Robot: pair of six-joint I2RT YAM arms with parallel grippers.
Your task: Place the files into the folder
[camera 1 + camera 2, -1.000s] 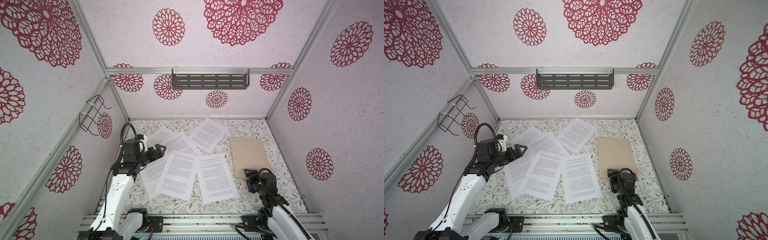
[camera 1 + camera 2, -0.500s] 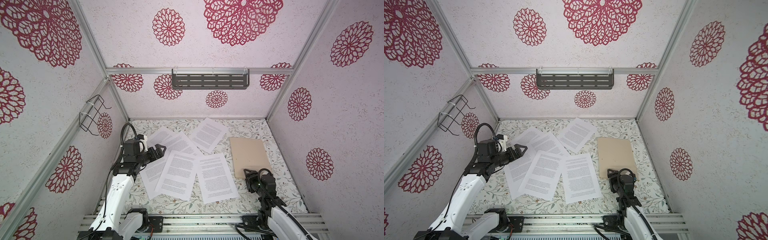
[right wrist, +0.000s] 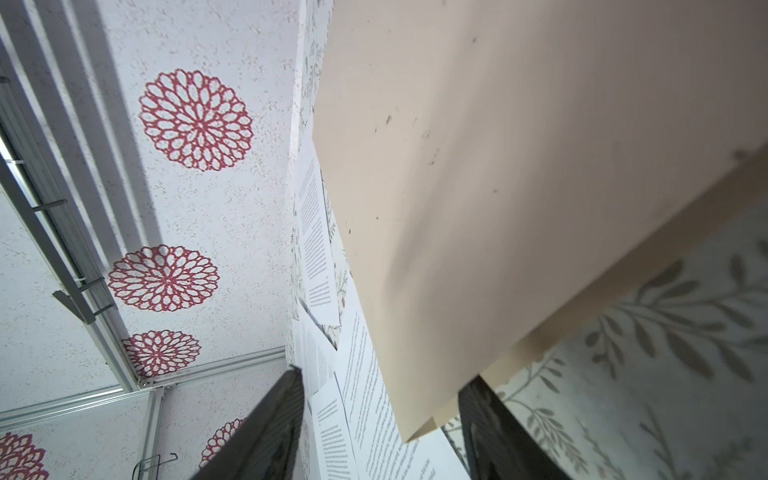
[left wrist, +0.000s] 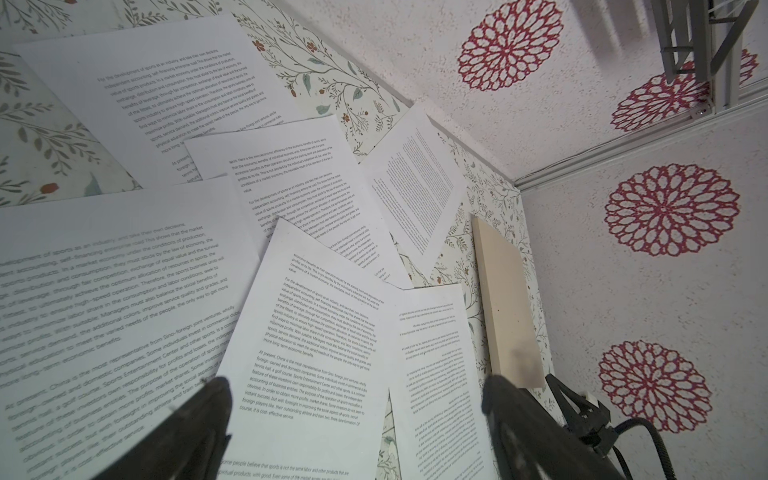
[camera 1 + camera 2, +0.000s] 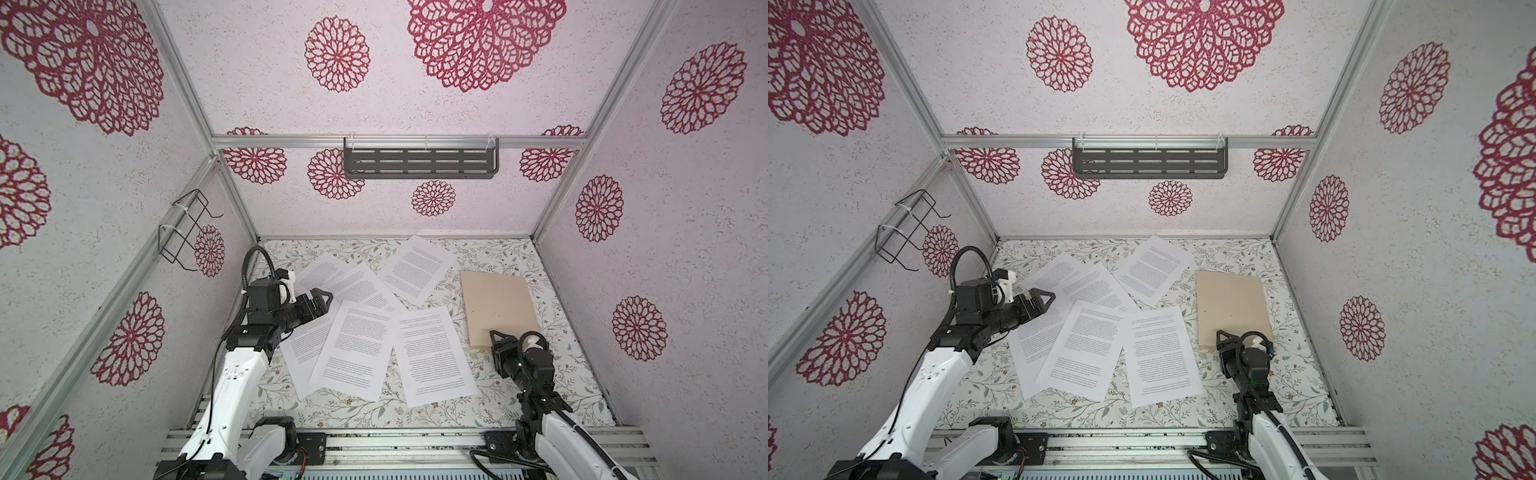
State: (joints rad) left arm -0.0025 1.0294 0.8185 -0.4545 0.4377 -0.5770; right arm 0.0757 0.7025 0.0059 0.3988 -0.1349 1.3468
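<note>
The folder (image 5: 496, 303) lay right of the scattered files (image 5: 361, 345). The right gripper (image 5: 498, 338), jaws apart, straddled its near corner; it should pinch only the top leaf. The left gripper (image 5: 322, 299) hovered open.

The table (image 5: 498, 253) wears a pale cloth printed with leafy sprigs and small red flowers. White speckled walls (image 5: 374, 216) enclose it on three sides, dotted with red lace-like rosettes (image 5: 433, 198) of differing sizes. A dark grey slotted shelf (image 5: 419, 162) hangs from the aluminium rail (image 5: 291, 141) across the back wall (white ties hold it there) and shows in both top views (image 5: 1149, 162). A black wire basket (image 5: 185, 228) is tied to the slanting rail on the left wall. A ribbed metal base rail (image 5: 415, 440) runs along the table's near edge.
</note>
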